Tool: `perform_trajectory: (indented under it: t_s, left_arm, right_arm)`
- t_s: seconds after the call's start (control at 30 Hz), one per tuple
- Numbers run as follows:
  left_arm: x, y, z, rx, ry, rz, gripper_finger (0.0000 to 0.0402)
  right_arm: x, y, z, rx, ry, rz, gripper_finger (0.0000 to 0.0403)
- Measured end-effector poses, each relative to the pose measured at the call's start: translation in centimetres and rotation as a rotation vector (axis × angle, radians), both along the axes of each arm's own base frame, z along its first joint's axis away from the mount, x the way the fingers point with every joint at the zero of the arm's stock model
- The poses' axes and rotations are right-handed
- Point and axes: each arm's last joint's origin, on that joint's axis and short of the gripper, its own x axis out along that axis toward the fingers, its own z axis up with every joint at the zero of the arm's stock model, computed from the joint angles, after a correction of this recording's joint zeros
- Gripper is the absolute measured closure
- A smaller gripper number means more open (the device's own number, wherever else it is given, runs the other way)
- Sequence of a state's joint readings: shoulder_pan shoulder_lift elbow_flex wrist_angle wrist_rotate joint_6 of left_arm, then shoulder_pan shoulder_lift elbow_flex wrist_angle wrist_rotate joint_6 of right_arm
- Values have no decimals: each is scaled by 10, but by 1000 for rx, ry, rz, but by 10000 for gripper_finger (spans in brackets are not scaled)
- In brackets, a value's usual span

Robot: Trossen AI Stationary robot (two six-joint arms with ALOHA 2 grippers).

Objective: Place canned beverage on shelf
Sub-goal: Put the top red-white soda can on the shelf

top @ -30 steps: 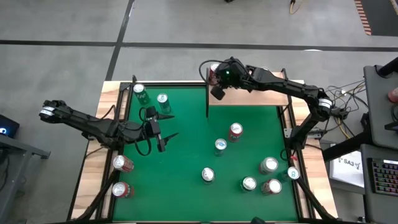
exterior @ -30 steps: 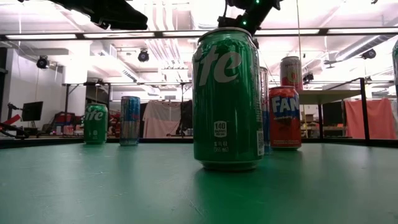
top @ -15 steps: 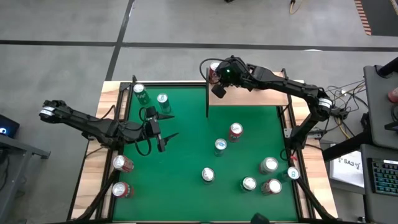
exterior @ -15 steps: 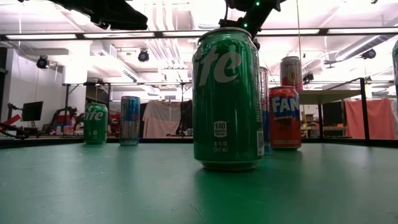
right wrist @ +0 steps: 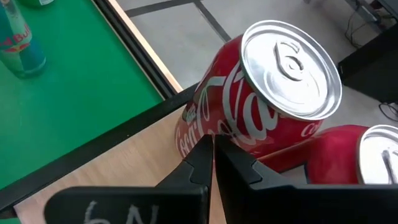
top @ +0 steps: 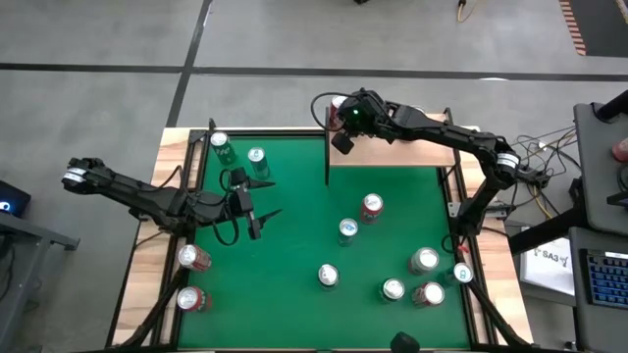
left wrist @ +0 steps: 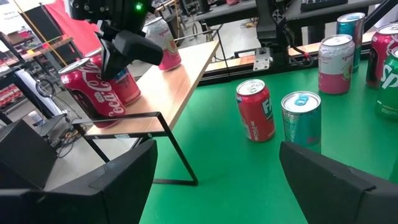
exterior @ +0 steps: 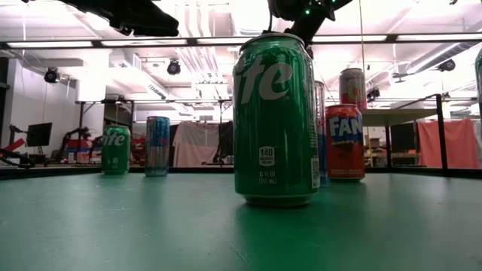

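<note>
A red Coca-Cola can (right wrist: pixel 261 106) stands on the light-wood shelf (top: pixel 402 153) at its corner, another red can (right wrist: pixel 367 155) just beside it. The right gripper (right wrist: pixel 210 163) hovers beside it, jaws closed and empty. The left gripper (top: pixel 257 206), jaws wide apart and empty, hangs over the green worktop (top: pixel 294 245).

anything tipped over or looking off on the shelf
Nothing stands out. The cola cans stand upright on the shelf, and the right hand is shut just beside them, holding nothing. No spill shows.
</note>
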State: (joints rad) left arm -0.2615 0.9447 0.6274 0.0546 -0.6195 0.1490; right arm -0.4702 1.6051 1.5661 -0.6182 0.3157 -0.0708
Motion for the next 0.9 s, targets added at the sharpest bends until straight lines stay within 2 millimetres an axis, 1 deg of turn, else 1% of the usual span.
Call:
perform_trajectory:
  t_s: [0.27,0.37,0.67,0.8,0.9]
  left_arm:
    - [0,0,0,1,3,0,80]
    - [0,0,0,1,3,0,80]
    - [0,0,0,-13,-2,3,80]
    - [0,0,0,-25,-7,6,80]
    - [0,0,0,-39,-12,9,80]
  right_arm:
    - [-1,1,1,-1,-3,1,394]
    - [-1,8,6,6,-25,3,394]
    - [-8,50,33,19,-120,64,394]
    - [-12,73,44,30,-149,112,394]
    - [-14,92,46,35,-153,165,394]
